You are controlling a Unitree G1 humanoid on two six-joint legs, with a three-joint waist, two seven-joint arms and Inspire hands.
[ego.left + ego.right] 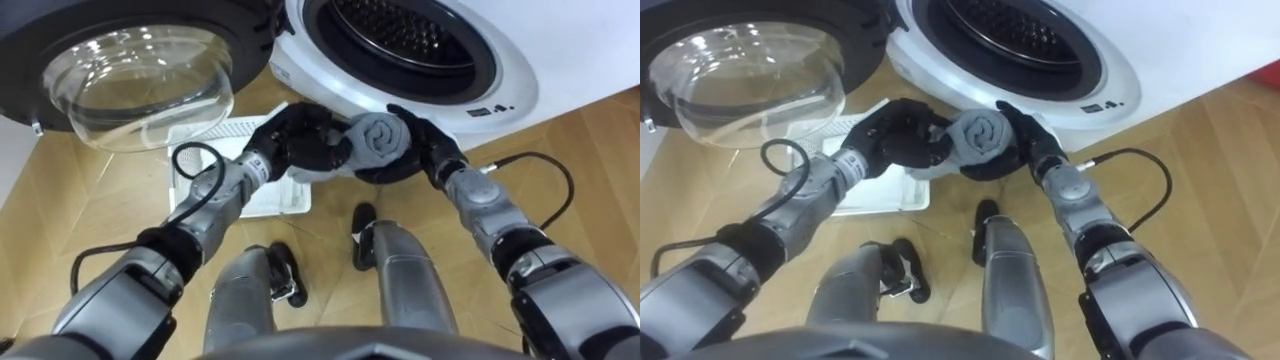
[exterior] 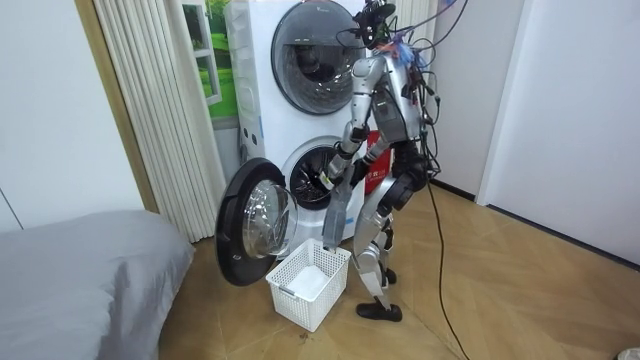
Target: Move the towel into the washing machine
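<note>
A rolled grey towel is held between both hands just below the open washing machine drum. My left hand grips it from the left with curled fingers. On the other side my right hand cups it. The round door with its glass bowl hangs open at the left. In the room view I stand bent toward the lower machine, arms stretched to its opening.
A white plastic laundry basket sits on the wooden floor below my hands, by the open door. A second machine is stacked above. A grey bed lies at the room view's left.
</note>
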